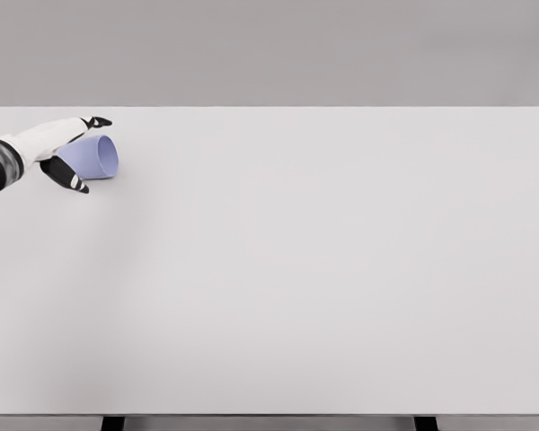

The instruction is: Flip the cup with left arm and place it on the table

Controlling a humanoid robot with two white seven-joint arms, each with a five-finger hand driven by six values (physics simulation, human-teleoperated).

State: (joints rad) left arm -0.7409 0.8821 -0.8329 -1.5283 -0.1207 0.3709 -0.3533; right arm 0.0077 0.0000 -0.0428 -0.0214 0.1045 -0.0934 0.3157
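A pale lavender cup [97, 157] lies on its side near the far left of the white table [305, 269], its mouth facing right. My left hand [79, 154] comes in from the left edge and reaches around the cup, with black-tipped fingers above it and a thumb [70, 177] below. The fingers are open around the cup's body. The cup appears to rest on or just above the tabletop; I cannot tell which. The right arm does not show.
The table's back edge runs just behind the hand, and its left edge is close by. A plain grey wall stands behind the table. Two dark table legs show at the bottom edge.
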